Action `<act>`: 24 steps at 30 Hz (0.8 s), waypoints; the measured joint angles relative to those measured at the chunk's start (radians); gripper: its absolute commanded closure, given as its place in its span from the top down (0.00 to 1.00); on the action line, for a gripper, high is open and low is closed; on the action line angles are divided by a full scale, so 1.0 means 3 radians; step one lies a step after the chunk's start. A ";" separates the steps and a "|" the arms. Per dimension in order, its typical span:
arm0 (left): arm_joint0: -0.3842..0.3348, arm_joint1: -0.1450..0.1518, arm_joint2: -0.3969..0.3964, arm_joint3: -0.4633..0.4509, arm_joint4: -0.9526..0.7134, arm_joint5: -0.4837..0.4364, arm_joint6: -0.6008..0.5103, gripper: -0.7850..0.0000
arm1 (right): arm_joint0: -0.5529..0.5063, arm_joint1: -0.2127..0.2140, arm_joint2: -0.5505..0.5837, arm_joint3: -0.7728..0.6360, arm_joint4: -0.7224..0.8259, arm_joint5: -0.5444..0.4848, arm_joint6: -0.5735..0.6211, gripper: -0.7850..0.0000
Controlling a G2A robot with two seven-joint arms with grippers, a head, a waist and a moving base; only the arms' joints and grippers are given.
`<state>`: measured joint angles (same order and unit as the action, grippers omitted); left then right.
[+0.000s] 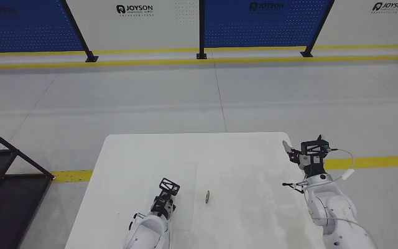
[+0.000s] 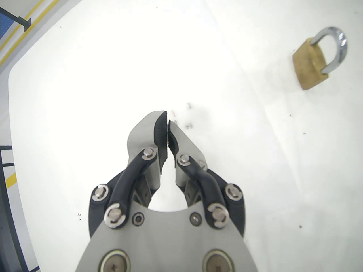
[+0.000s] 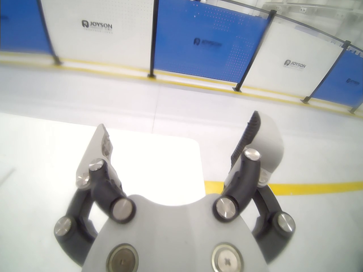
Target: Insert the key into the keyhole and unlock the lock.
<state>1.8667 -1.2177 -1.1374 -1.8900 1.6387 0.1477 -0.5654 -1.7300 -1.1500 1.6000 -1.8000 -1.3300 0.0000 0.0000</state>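
Observation:
A brass padlock (image 2: 309, 67) with a silver shackle (image 2: 337, 49) lies on the white table (image 2: 141, 57); in the top view the padlock (image 1: 207, 197) is a small piece at the table's middle front. My left gripper (image 2: 167, 120) is shut with nothing between its pads, low over the table and apart from the padlock. In the top view the left gripper (image 1: 168, 185) sits a short way left of the lock. My right gripper (image 3: 178, 134) stands open and empty over the table's far right corner, seen as the right gripper (image 1: 292, 152) in the top view.
The table's rounded far corner (image 3: 195, 142) lies just under the right gripper, with grey floor and a yellow line (image 3: 283, 186) beyond. A black rack (image 1: 15, 180) stands left of the table. Blue and white fence panels (image 1: 199, 25) close the room behind.

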 measured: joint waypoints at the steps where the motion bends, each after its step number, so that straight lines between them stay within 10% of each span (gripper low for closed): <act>1: 0.0041 0.0005 -0.0035 -0.0059 -0.0062 -0.0021 0.0086 0.00 | 0.0000 0.0000 0.0000 0.0000 0.0000 0.0000 0.0000 1.00; 8: 0.0383 0.0070 -0.0426 -0.0239 -0.0663 -0.0561 0.1181 0.00 | 0.0000 0.0000 0.0000 0.0000 0.0000 0.0000 0.0000 1.00; 14: 0.0522 0.0143 -0.0823 -0.0096 -0.1261 -0.1633 0.2260 0.00 | -0.0067 -0.0007 -0.0110 -0.0291 -0.0208 0.0026 0.0310 1.00; 24: 0.0608 0.0218 -0.1270 0.0095 -0.1235 -0.2177 0.2953 0.00 | -0.0650 -0.0075 -0.1283 -0.0698 -0.1497 0.0279 0.0332 1.00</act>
<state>2.0489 -1.1522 -1.5186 -1.8614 1.2682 -0.5055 0.3206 -1.9249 -1.1726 1.2150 -2.0093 -1.7792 0.0838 0.0995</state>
